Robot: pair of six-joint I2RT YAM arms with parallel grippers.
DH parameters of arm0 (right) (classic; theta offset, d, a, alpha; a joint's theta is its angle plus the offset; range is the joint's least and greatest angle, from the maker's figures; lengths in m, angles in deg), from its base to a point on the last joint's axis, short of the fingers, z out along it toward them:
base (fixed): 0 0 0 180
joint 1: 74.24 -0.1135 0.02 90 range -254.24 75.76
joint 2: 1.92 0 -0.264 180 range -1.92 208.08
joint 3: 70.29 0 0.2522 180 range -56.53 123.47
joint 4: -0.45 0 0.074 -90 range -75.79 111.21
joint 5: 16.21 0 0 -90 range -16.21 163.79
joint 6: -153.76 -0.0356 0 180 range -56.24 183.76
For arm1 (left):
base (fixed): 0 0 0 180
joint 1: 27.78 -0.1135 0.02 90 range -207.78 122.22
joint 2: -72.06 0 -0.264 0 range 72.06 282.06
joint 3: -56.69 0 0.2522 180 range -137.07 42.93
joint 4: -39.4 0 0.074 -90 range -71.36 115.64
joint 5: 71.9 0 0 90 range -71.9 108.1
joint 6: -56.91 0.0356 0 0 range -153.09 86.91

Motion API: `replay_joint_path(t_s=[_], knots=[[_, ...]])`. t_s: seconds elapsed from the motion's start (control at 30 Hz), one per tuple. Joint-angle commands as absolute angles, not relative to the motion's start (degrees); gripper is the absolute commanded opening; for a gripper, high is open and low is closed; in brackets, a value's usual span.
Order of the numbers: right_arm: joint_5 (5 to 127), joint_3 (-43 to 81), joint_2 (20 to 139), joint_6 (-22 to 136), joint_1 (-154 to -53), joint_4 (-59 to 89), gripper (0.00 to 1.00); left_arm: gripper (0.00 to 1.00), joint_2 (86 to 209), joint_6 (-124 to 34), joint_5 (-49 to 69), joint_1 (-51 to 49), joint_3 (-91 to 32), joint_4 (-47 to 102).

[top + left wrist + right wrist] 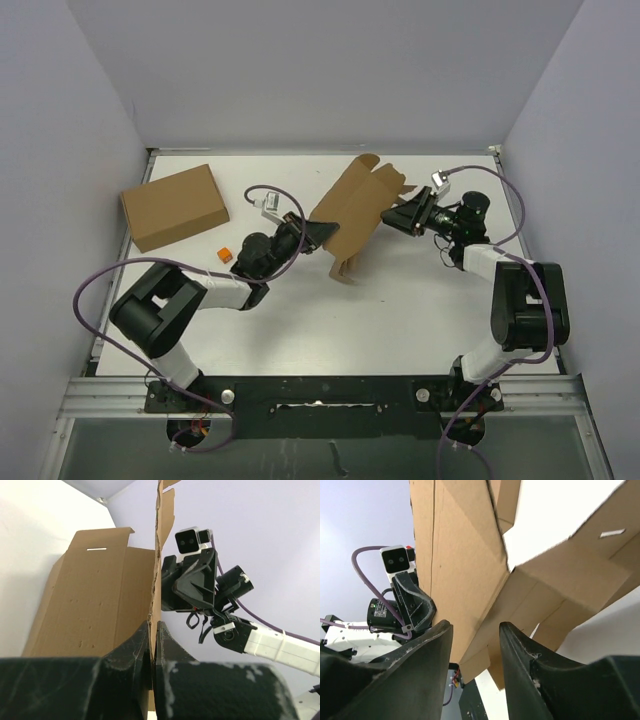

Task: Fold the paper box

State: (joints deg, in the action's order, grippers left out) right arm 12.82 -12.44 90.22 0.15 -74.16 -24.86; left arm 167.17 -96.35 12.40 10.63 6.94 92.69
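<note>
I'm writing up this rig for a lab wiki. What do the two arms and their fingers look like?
Both the left arm and right arm mix glossy black joint housings with white link tubes. A purple cable runs along each. The fingers are matte black, broad and scuffed with pale flecks. Each wrist carries a small white camera with two dark lenses.

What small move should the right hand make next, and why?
Probably close the right hand on the box. Its fingers stand open and appear to straddle a cardboard panel without gripping it. The left hand is pinched shut on another edge, holding the box upright. A second grip would likely let a flap be folded.
</note>
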Motion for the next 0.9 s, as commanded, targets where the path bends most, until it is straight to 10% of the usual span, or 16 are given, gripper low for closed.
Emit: replay_joint_path(t_s=[0.0, 0.3, 0.87], knots=[[13.4, -11.3, 87.4, 1.1, -72.6, -24.5, 0.45, 0.00, 169.9, -98.8, 6.3, 10.2, 2.6, 96.5], [13.9, -10.2, 88.3, 4.2, -72.2, -20.2, 0.49, 0.00, 171.9, -100.8, 2.9, 9.9, 1.0, 97.4], [12.7, -10.5, 87.6, 2.2, -70.9, -22.3, 0.00, 0.00, 171.5, -99.7, 1.5, 9.8, 0.0, 96.1]])
